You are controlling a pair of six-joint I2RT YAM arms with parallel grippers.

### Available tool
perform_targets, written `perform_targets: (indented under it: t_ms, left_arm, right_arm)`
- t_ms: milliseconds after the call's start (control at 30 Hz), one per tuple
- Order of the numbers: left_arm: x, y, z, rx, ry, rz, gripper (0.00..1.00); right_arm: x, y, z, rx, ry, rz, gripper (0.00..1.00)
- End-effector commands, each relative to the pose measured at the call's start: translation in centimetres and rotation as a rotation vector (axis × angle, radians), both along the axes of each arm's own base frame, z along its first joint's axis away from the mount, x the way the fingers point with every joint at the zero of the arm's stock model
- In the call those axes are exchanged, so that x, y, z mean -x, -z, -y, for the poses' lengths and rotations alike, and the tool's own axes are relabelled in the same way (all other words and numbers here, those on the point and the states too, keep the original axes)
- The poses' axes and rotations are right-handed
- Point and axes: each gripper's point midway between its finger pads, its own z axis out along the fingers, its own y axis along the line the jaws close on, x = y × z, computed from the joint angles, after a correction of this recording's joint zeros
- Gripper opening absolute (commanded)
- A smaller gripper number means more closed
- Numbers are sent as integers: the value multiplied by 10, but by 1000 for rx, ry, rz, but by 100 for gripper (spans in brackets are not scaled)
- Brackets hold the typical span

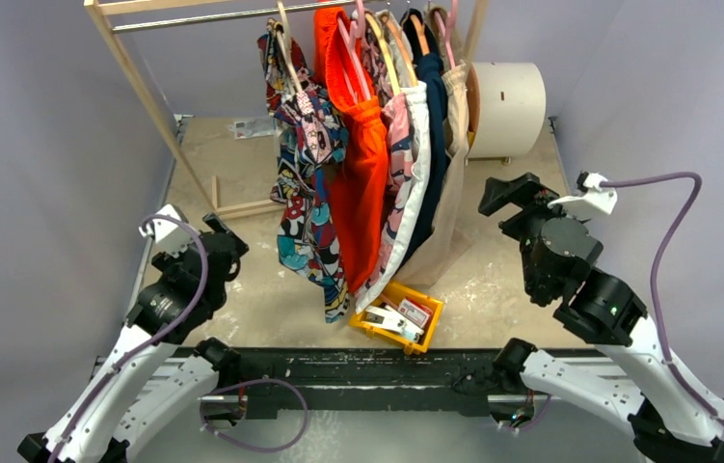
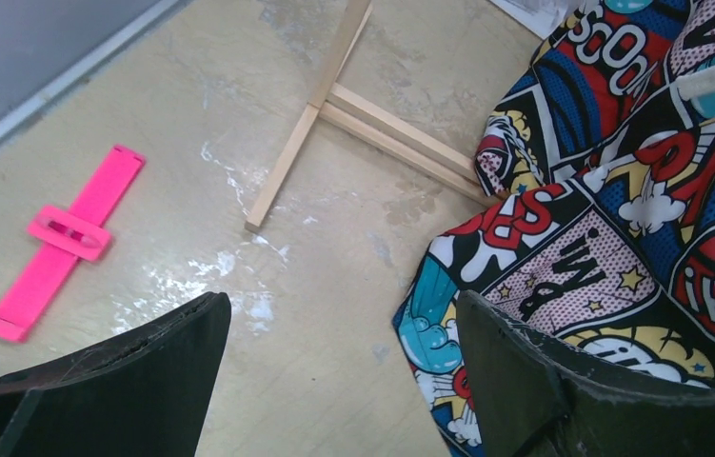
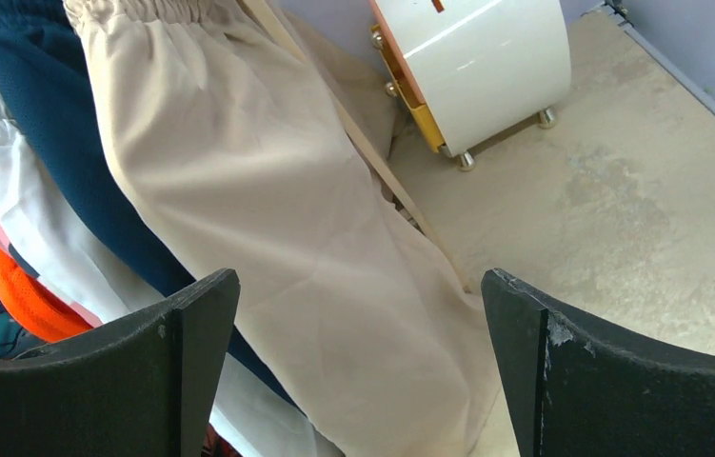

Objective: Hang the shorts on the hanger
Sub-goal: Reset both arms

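Observation:
The comic-print shorts [image 1: 305,193] hang from the wooden rack at the left end of the row, on a thin cream hanger [image 1: 287,50] whose hook is over the rail. In the left wrist view the shorts [image 2: 620,190] fill the right side and their hem reaches down to the table. My left gripper [image 1: 227,246] is open and empty, left of the shorts; its right finger [image 2: 525,381] overlaps the cloth's lower edge. My right gripper [image 1: 512,193] is open and empty, right of the hanging clothes, and faces a beige garment [image 3: 268,219].
An orange garment [image 1: 358,164], a pink patterned one [image 1: 398,145], a navy one [image 1: 432,116] and the beige one hang on the same rack [image 1: 136,68]. A white drum [image 1: 507,106] stands at the back right. A yellow bin [image 1: 399,316] sits near the front. A pink clip bar [image 2: 63,238] lies on the table.

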Motion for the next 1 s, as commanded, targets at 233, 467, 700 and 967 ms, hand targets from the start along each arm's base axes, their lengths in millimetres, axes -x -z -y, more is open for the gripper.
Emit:
perform_targets:
  t_ms: [233, 467, 700, 967]
  left_arm:
    - [-25, 2, 45, -51, 238, -131, 89]
    - [-18, -17, 61, 21, 376, 35, 88]
    - [-21, -26, 52, -59, 371, 54, 88]
    - [-15, -44, 58, -22, 431, 171, 87]
  right_arm:
    - [-12, 17, -16, 120, -44, -28, 99]
    - [-3, 38, -6, 124, -65, 42, 99]
    - [3, 40, -8, 139, -127, 94, 99]
    - [0, 51, -5, 172, -87, 37, 99]
